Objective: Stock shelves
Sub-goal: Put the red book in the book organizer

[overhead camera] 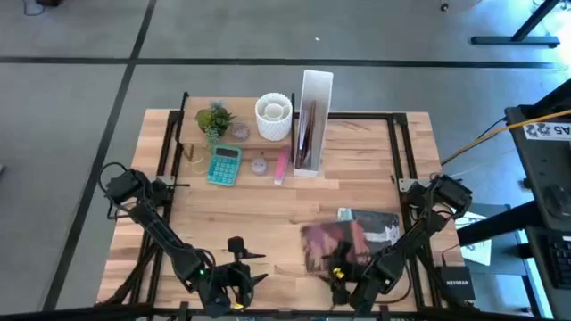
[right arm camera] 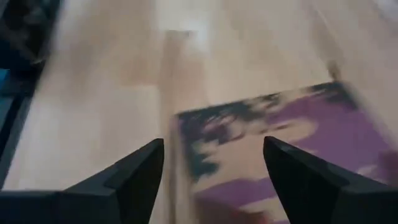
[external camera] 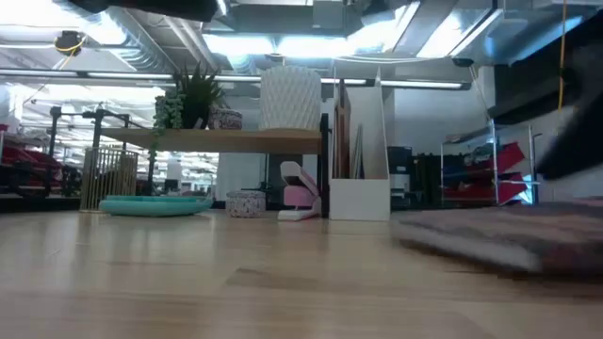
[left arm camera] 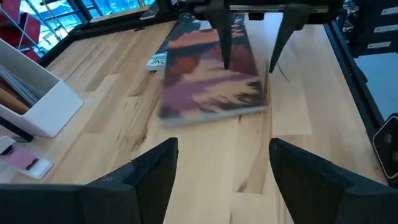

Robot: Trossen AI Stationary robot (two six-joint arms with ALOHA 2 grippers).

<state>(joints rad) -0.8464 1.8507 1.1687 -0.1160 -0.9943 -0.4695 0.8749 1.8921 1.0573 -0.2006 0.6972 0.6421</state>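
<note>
Shelves (overhead camera: 239, 135): at the table's (overhead camera: 268, 223) far edge, left of centre; plant (overhead camera: 214, 119) and white ribbed cup (overhead camera: 274, 118) on top. Teal calculator (overhead camera: 224, 166) and pink item (overhead camera: 280, 167) lie just in front. White file box (overhead camera: 313, 120) stands at shelf's right end.

Book (overhead camera: 346, 241): flat, near-right part of table.

Right gripper (right arm camera: 213, 165): jaws spread wide, empty, over book's near edge.

Left gripper (left arm camera: 222, 163): near edge, centre-left, jaws spread, empty, facing book.

Plant (overhead camera: 214, 119) on shelves (overhead camera: 236, 134), calculator (overhead camera: 224, 166) on table in front
</note>
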